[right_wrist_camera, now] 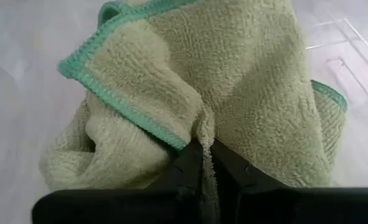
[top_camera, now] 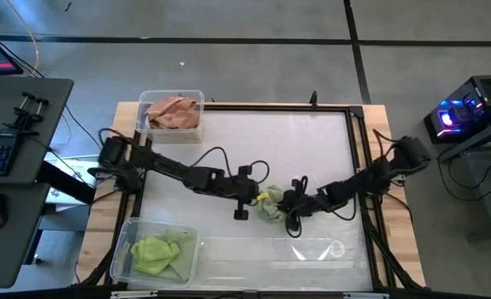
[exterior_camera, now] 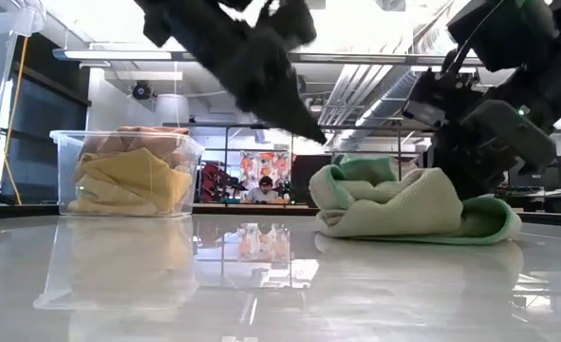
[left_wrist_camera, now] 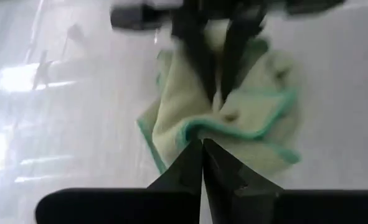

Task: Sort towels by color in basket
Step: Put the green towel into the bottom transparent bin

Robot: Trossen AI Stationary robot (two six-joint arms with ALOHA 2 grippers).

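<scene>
A pale green towel with a teal hem (top_camera: 272, 209) lies crumpled on the white table, near its middle. It also shows in the low view (exterior_camera: 403, 209). My right gripper (right_wrist_camera: 203, 149) comes in from the table's right and is shut on the towel. My left gripper (left_wrist_camera: 202, 149) is shut and empty. It hangs just above the towel's left part (exterior_camera: 320, 138), and the low view shows a small gap between them. Peach and salmon towels (top_camera: 173, 112) lie in the far-left bin. Lime green towels (top_camera: 156, 253) lie in the near-left bin. My right gripper pinches a raised fold of the towel (right_wrist_camera: 202, 127) between its two fingers, next to the teal hem. The fingers slant down from the table's right side. The towel rests in a bunched heap on the table and is slack.
A clear bin (top_camera: 172, 115) stands at the table's far left corner and another (top_camera: 155, 249) at the near left. A clear flat lid or tray (top_camera: 316, 247) lies near the front edge. Black rails frame the table. The room shows beyond the table in the low view.
</scene>
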